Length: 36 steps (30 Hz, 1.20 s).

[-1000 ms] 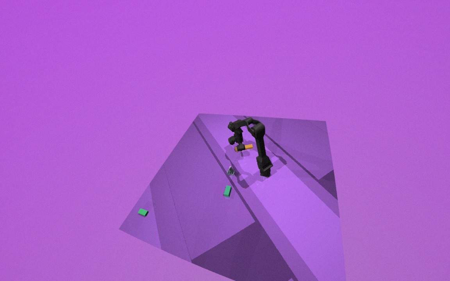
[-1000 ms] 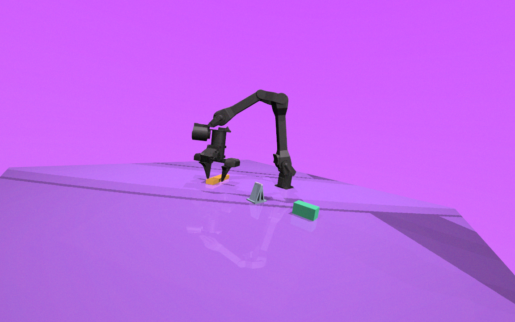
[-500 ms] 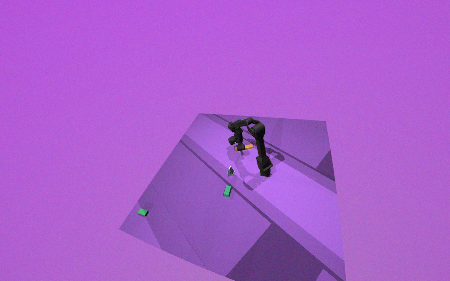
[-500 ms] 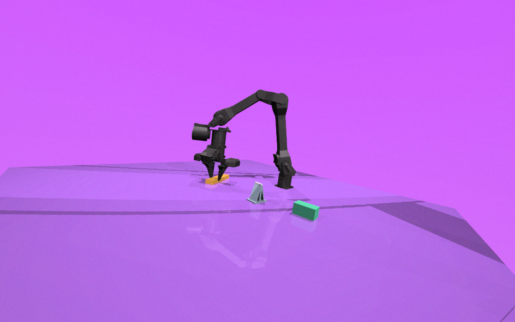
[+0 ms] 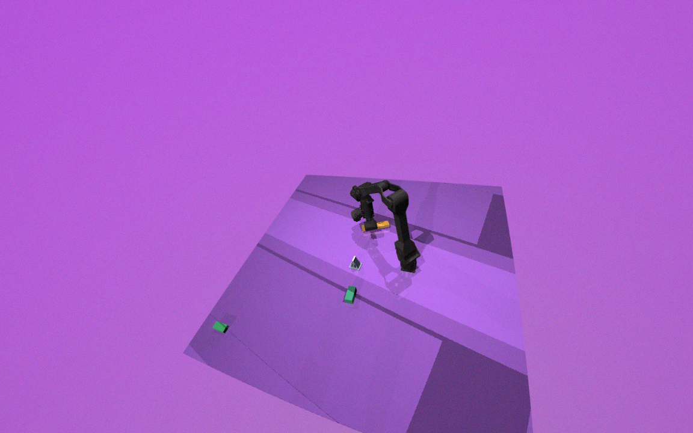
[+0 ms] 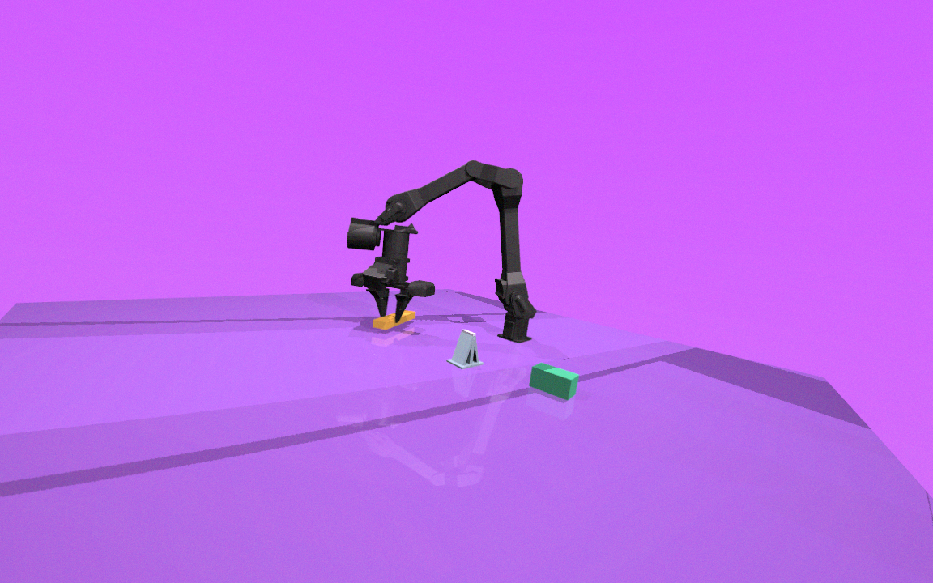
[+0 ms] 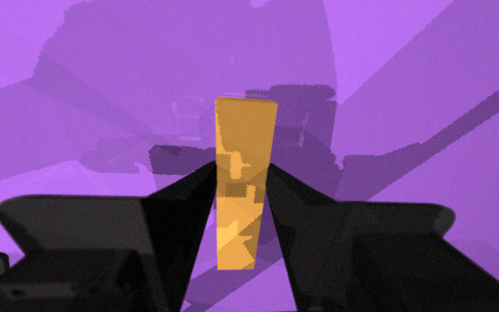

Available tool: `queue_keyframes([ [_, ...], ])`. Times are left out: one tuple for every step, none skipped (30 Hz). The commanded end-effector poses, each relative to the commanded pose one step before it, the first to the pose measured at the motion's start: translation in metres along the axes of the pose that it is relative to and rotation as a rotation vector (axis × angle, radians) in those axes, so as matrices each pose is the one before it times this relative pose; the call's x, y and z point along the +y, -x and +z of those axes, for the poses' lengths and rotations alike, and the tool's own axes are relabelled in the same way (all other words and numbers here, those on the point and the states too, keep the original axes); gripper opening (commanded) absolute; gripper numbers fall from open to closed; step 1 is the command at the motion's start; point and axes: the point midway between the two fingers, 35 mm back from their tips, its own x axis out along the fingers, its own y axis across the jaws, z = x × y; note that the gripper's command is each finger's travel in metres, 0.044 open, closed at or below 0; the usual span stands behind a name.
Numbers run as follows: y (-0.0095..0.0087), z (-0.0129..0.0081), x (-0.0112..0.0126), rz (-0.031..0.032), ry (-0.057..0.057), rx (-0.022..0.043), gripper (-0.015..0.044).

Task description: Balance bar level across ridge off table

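Observation:
An orange bar [image 5: 379, 225] [image 6: 387, 321] [image 7: 241, 130] lies flat on the purple table [image 5: 338, 355] [image 6: 238, 449]. My gripper [image 5: 372, 226] [image 6: 392, 317] [image 7: 242, 168] points straight down and is shut on the bar near its middle, the two dark fingers pressing its long sides. The ridge [image 5: 353, 260] [image 6: 466, 349], a small pale grey wedge with its sharp edge up, stands on the table apart from the bar, between it and a green block.
A green block [image 5: 349, 294] [image 6: 554, 380] lies on the table just beyond the ridge. A second green block [image 5: 220, 326] lies near the table's far left corner in the top view.

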Motion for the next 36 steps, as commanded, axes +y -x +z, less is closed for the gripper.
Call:
queue_keyframes([
  [0.0135, 0.00175, -0.00307, -0.00989, -0.001, -0.00658, 0.0],
  [0.00249, 0.00013, -0.00022, 0.0001, -0.0001, -0.00011, 0.0],
  [0.0025, 0.00012, -0.0002, 0.00011, -0.0001, -0.00011, 0.0],
  [0.00251, 0.00011, -0.00018, 0.00011, -0.0001, -0.0001, 0.0],
  [0.00251, 0.0001, -0.00015, 0.00011, -0.0001, -0.0001, 0.0],
  [0.00252, 0.00008, -0.00013, 0.00011, -0.0001, -0.0001, 0.0],
  [0.00252, 0.00007, -0.00011, 0.00012, -0.0001, -0.0001, 0.0],
  [0.00253, 0.00006, -0.00009, 0.00012, -0.0001, -0.0001, 0.0],
  [0.00253, 0.00005, -0.00007, 0.00012, -0.0001, -0.0001, 0.0],
  [0.00253, 0.00004, -0.00004, 0.00012, -0.0001, -0.0001, 0.0],
  [0.00254, 0.00003, -0.00002, 0.00013, -0.0001, -0.00009, 0.0],
  [0.00254, 0.00002, 0.0, 0.00013, -0.0001, -0.00009, 0.0],
  [0.00255, 0.00001, 0.00002, 0.00013, -0.0001, -0.00009, 0.0],
  [0.00255, 0.0, 0.00005, 0.00013, -0.0001, -0.00009, 0.0],
  [0.00255, -0.00002, 0.00007, 0.00014, -0.0001, -0.00009, 0.0],
  [0.00255, -0.00003, 0.00009, 0.00014, -0.0001, -0.00009, 0.0],
  [0.00256, -0.00004, 0.00011, 0.00014, -0.0001, -0.00009, 0.0],
  [0.00256, -0.00005, 0.00014, 0.00014, -0.0001, -0.00009, 0.0],
  [0.00256, -0.00006, 0.00016, 0.00015, -0.0001, -0.00008, 0.0],
  [0.00256, -0.00007, 0.00018, 0.00015, -0.0001, -0.00008, 0.0],
  [0.00256, -0.00008, 0.00021, 0.00015, -0.0001, -0.00008, 0.0],
  [0.00256, -0.00009, 0.00023, 0.00015, -0.0001, -0.00008, 0.0],
  [0.00257, -0.00011, 0.00025, 0.00016, -0.0001, -0.00008, 0.0],
  [0.00257, -0.00012, 0.00027, 0.00016, -0.0001, -0.00008, 0.0],
  [0.00257, -0.00013, 0.0003, 0.00016, -0.0001, -0.00008, 0.0],
  [0.00257, -0.00014, 0.00032, 0.00016, -0.0001, -0.00008, 0.0],
  [0.00257, -0.00015, 0.00034, 0.00017, -0.0001, -0.00007, 0.0],
  [0.00257, -0.00016, 0.00036, 0.00017, -0.0001, -0.00007, 0.0],
  [0.00257, -0.00017, 0.00039, 0.00017, -0.0001, -0.00007, 0.0],
  [0.00256, -0.00018, 0.00041, 0.00017, -0.0001, -0.00007, 0.0],
  [0.00256, -0.0002, 0.00043, 0.00018, -0.0001, -0.00007, 0.0],
  [0.00256, -0.00021, 0.00045, 0.00018, -0.0001, -0.00007, 0.0],
  [0.00209, -0.00018, 0.00039, 0.00015, -0.0001, -0.00005, 0.0],
  [0.00126, -0.00011, 0.00024, 0.00009, 0.0, -0.00003, 0.0],
  [0.00042, -0.00004, 0.00008, 0.00003, 0.0, -0.00001, 0.0],
  [0.00001, 0.00056, 0.00035, 0.00004, -0.0012, -0.00006, 0.0],
])
